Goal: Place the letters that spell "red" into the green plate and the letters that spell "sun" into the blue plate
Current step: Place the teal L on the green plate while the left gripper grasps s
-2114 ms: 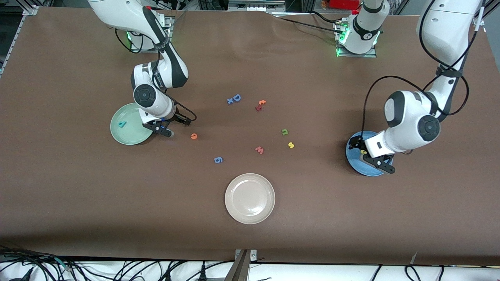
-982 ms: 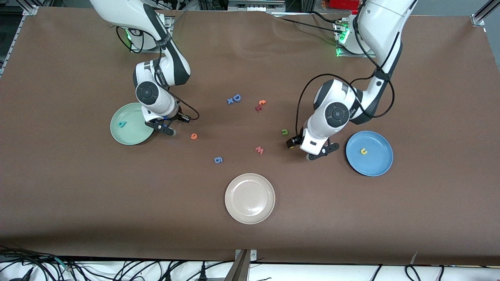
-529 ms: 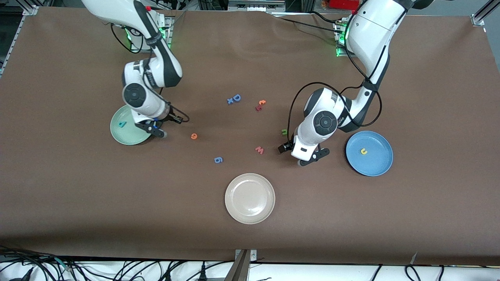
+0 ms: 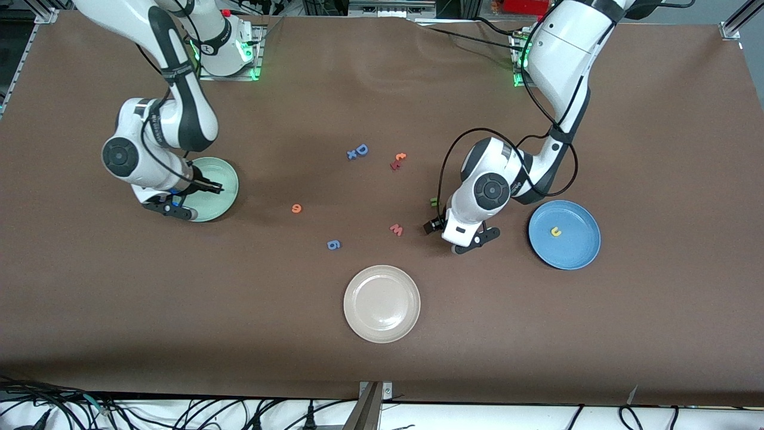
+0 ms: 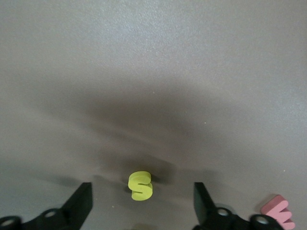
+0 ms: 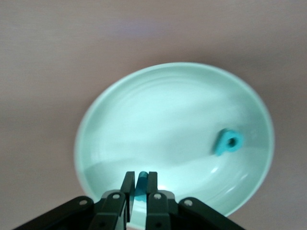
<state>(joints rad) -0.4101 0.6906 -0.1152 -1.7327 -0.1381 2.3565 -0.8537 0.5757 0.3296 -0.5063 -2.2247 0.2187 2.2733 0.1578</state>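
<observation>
Right gripper (image 6: 138,191), clamping the teal "r" (image 6: 141,184), hovers over the green plate (image 6: 144,124); releasing comes next. Left gripper (image 5: 140,203), spread apart, straddles the yellow "s" (image 5: 140,185); closing follows.

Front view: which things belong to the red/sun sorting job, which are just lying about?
Job: green plate, teal d, teal letter in right gripper, orange e, blue plate, yellow u, yellow s, green n.
Lying about: beige plate, blue D, blue g, red w, red-orange pair.

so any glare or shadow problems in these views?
Front view: even light, soft arm shadows on the table. Left wrist view: gripper shadow darkens the table around the yellow s, which stays legible. Right wrist view: bright sheen on the green plate, soft focus; the teal d is still readable.
</observation>
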